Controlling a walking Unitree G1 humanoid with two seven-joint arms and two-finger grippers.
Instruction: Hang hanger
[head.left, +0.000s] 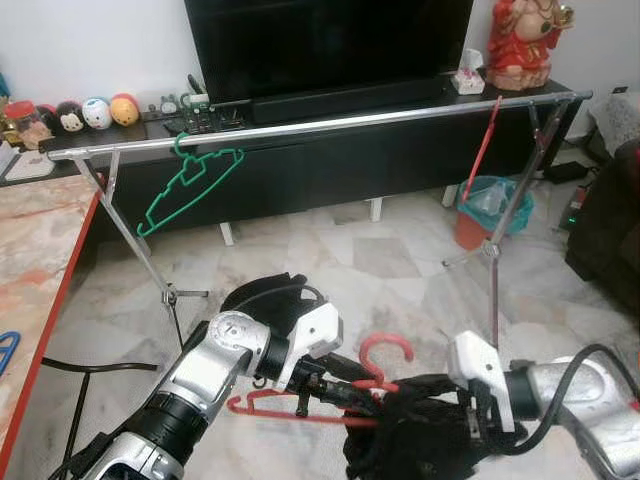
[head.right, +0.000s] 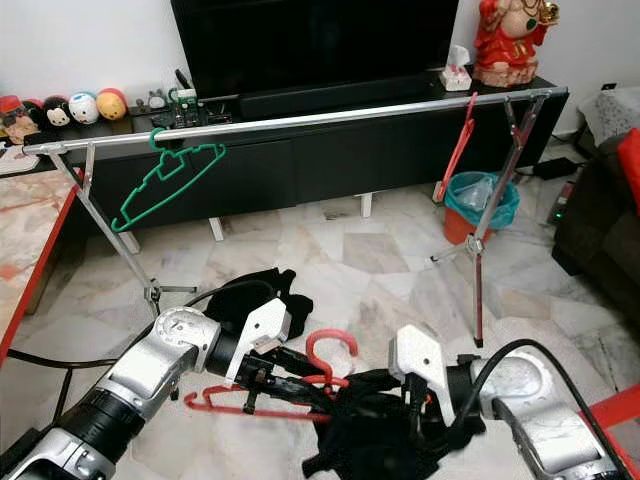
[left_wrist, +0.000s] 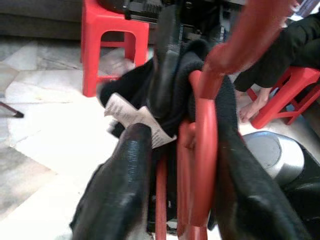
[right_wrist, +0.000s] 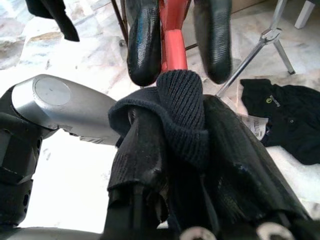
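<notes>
In your left eye view, the left gripper (head.left: 335, 388) is open around the red hanger (head.left: 310, 405) low above the floor, below the rail (head.left: 320, 125) with its green hanger (head.left: 190, 185). In your right wrist view, the right gripper (right_wrist: 187, 150) pinches the black garment (right_wrist: 182, 105) at the hanger's neck.

1. A long silver metal clothes rail (head.left: 330, 125) stands before the low black TV cabinet (head.left: 330, 165).
2. A green plastic hanger (head.left: 190, 185) hangs at the rail's left end; a red plastic hanger (head.left: 482, 150) hangs near its right end.
3. Another red plastic hanger (head.left: 330, 395) lies low in front, apparently touching the black knitted garment (head.left: 410, 435) on its right.
</notes>
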